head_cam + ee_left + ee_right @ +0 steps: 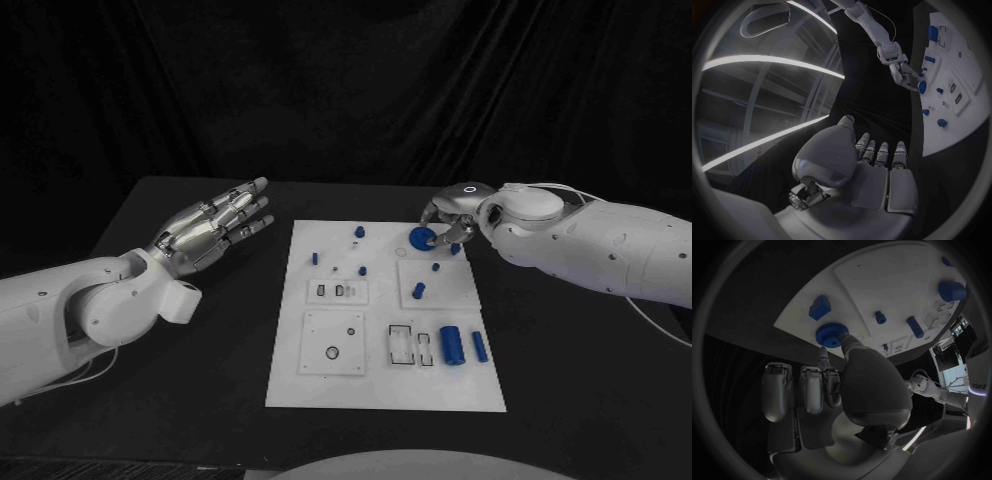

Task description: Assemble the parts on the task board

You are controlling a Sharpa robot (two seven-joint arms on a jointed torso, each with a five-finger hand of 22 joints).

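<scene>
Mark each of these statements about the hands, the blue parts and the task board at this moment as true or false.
1. The right hand holds a round blue part at the far end of the task board. True.
2. The left hand grips a blue part. False: it holds nothing, its fingers straight, beside the board.
3. A large blue cylinder lies on the board's near right area. True.
4. The left hand rests on the task board. False: it is off the board, over the black table.
5. All blue parts are stacked in one pile. False: they are spread across the board.
</scene>
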